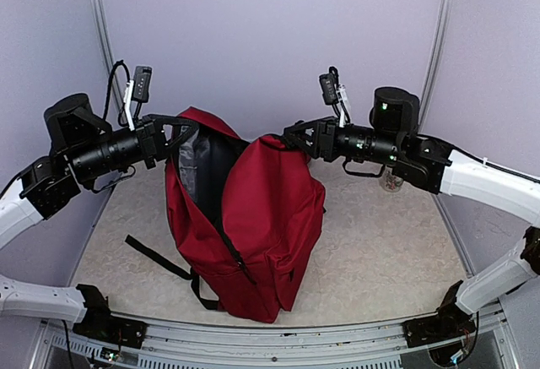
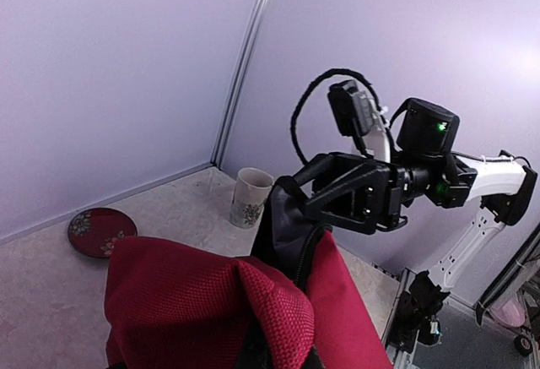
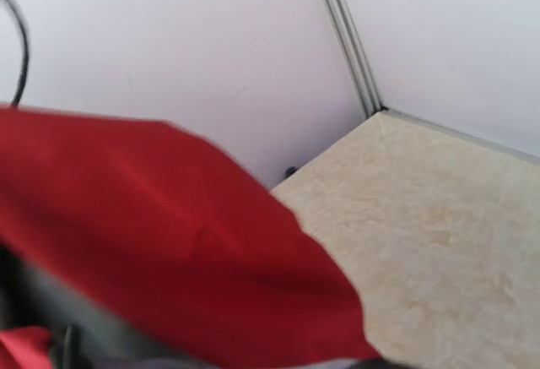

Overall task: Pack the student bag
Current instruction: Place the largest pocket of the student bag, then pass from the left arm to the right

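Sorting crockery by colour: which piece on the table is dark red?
The flat round plate, left of the cup in the left wrist view; the cup is pale and stands upright.

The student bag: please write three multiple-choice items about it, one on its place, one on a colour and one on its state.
1. Where on the table does the student bag stand?
A) about the middle
B) the far left corner
C) the far right corner

2. What colour is its lining?
A) yellow
B) grey
C) white

3. How is its main opening?
A) zipped shut
B) open
C) folded flat

Answers:
1 A: it stands midway, with the left pincer and the right pincer at its top from either side.
2 B: grey fabric shows inside the mouth.
3 B: the two red sides stand apart.
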